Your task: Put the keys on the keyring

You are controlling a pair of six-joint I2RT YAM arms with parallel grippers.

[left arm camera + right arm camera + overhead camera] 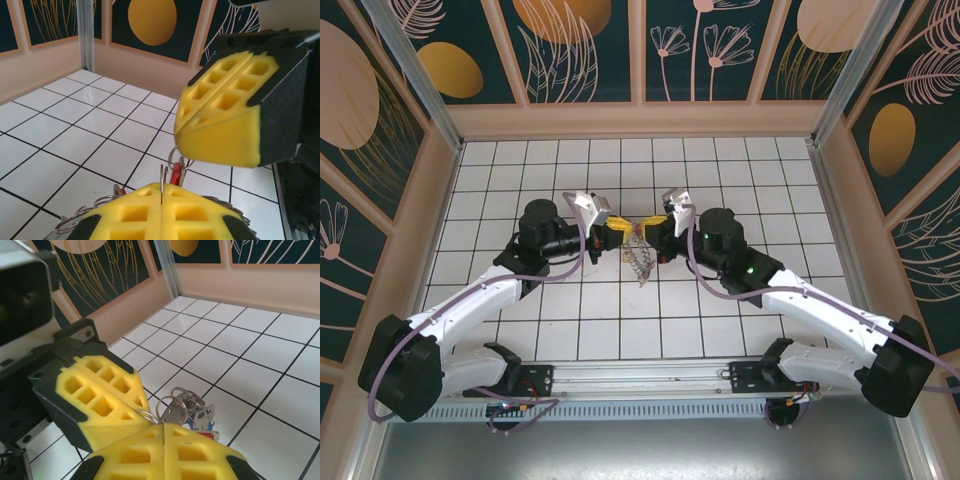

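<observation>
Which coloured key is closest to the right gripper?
The red key, right beside the right gripper; the blue key sits just beyond it.

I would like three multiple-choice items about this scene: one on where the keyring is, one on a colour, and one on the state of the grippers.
1. Where is the keyring?
A. where the left gripper and the right gripper meet
B. by the back wall
C. beside the arm bases

2. What colour are the finger pads?
A. green
B. yellow
C. white

3. How are the two grippers?
A. both open
B. one open, one shut
C. both shut

Answers:
1 A: the bunch sits at the two tips, over the middle of the tiled floor.
2 B: both wrist views show yellow pads.
3 C: each pair of pads is pressed together.
</observation>
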